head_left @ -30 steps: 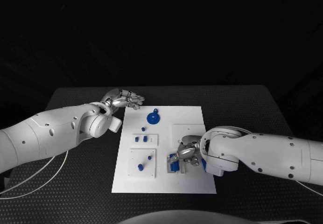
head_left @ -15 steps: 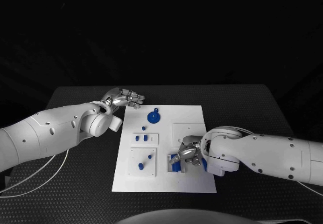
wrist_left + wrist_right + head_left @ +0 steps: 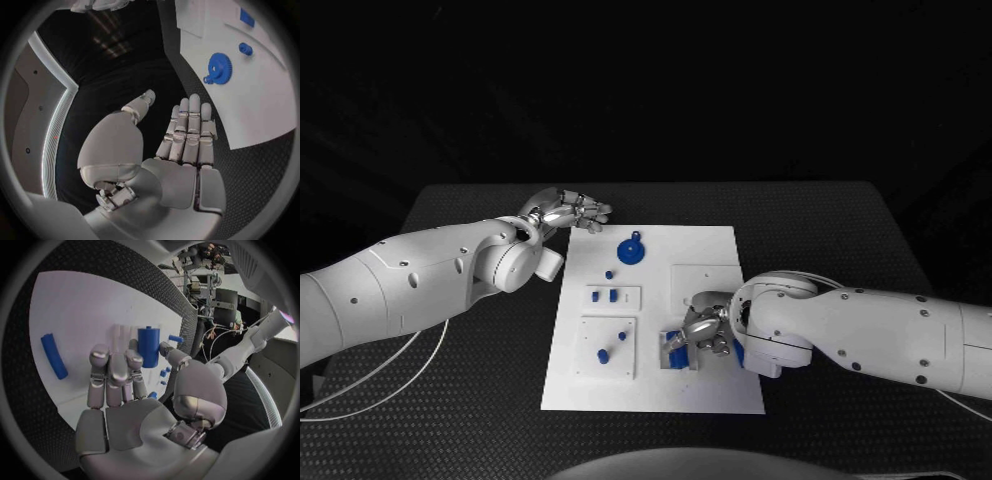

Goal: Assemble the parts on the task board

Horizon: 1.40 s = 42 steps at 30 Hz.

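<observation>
Left silver hand [image 3: 570, 212] hovering palm-open off the far left corner of the white rectangular task board [image 3: 711, 245], fingers [image 3: 187, 131] straight, side by side, holding nothing. Right silver hand [image 3: 701, 330] low over the board's near middle, fingers [image 3: 112, 375] extended just beside a blue cylinder part [image 3: 149, 346] lying on its side; actual grip impossible to tell. Blue gear-shaped part [image 3: 630, 251] flat on the board near the left hand, on the black surface [image 3: 834, 220].

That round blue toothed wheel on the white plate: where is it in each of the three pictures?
Head view: the blue gear lies near the far end of the white plate, close to the left hand.
Left wrist view: the same gear lies on the plate beyond the fingertips.
Right wrist view: I cannot make it out here.
Shared landmark: the white plate.
</observation>
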{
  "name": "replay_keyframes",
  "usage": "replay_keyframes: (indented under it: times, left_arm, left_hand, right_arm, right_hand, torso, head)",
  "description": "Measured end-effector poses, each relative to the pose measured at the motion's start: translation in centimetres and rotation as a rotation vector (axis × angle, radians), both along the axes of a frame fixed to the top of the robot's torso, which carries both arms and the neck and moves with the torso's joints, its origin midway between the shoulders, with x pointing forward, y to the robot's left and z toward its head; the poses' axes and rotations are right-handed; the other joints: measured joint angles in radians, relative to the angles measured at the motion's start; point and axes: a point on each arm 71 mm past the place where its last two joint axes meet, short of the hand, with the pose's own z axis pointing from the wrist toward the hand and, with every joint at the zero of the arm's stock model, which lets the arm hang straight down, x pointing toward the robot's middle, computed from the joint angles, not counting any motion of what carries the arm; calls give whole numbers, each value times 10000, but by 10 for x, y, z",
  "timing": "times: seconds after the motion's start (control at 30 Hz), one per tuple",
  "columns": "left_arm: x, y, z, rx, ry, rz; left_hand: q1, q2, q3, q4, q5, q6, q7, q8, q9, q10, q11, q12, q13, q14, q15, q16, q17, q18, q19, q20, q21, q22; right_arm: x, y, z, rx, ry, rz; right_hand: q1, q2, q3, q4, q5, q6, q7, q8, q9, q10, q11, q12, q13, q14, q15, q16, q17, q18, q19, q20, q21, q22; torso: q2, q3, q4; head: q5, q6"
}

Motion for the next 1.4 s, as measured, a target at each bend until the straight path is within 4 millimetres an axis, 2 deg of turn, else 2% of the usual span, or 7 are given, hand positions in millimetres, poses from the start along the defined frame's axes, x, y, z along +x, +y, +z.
replay_keyframes:
  times: [0.37,0.6,0.97,1.13,1.27,1.4]
  left_arm:
    - [0,0,0,3,3,4]
    - [0,0,0,5,5,8]
    - [0,0,0,6,6,9]
    - [0,1,0,9,10,13]
    - [0,1,0,11,13,17]
    - [0,1,0,37,13,17]
  left_hand:
    - [0,0,17,17,0,0,0,0,1,0,0,0,-9,0,0,0,9,0,0,0,0,-2]
    - [1,0,28,28,0,-36,-36,0,-1,0,0,0,-8,0,0,-36,18,0,0,0,0,-2]
    - [1,0,28,27,0,-36,-36,0,-9,0,0,0,-16,0,0,-36,28,-1,0,0,0,-4]
    - [1,0,28,27,0,-36,-36,0,-8,0,0,0,-16,0,0,-36,38,-1,0,0,0,-4]
    - [1,0,28,27,0,-35,-36,0,-8,0,0,0,-16,0,0,-36,38,-1,0,0,0,-4]
    - [1,1,28,27,0,-36,-35,0,-8,0,0,0,-18,0,0,-44,64,0,0,0,0,-5]
  right_arm:
    - [1,0,-1,-20,1,5]
    - [1,1,-1,-42,-2,47]
    - [1,1,0,-113,-53,178]
    - [1,1,0,-140,-82,211]
    - [1,1,0,-154,-105,231]
    - [1,1,0,-160,-116,243]
  right_hand:
    - [-301,-89,-254,187,2,18,-19,-37,35,-74,0,0,12,-64,-17,-53,-76,36,-33,32,-1,-19]
    - [-486,-274,-454,207,2,-34,31,-38,54,-74,0,0,11,-73,-8,-56,-113,65,-33,33,0,-36]
    - [-485,-273,-693,111,3,-56,18,-39,71,-113,34,0,25,-188,-5,-111,-188,72,-103,27,-5,-51]
    - [-485,-273,-787,205,3,-91,52,-39,83,-147,1,0,25,-203,-16,-147,-215,75,-106,28,-18,-57]
    - [-605,-394,-900,318,3,-92,53,-39,94,-183,36,0,24,-237,14,-147,-228,77,-107,30,-19,-80]
    - [-710,-417,-997,416,3,-92,53,-72,109,-183,36,0,25,-238,15,-147,-241,78,-144,-3,-20,-89]
  torso:
    - [1,4,-2]
    - [0,5,-7]
    - [0,5,-11]
    - [-2,0,-11]
    - [-2,0,-11]
    - [-2,0,-7]
  head:
    - [33,16]
    - [57,5]
    - [102,20]
    - [112,22]
    - [116,32]
    - [117,33]
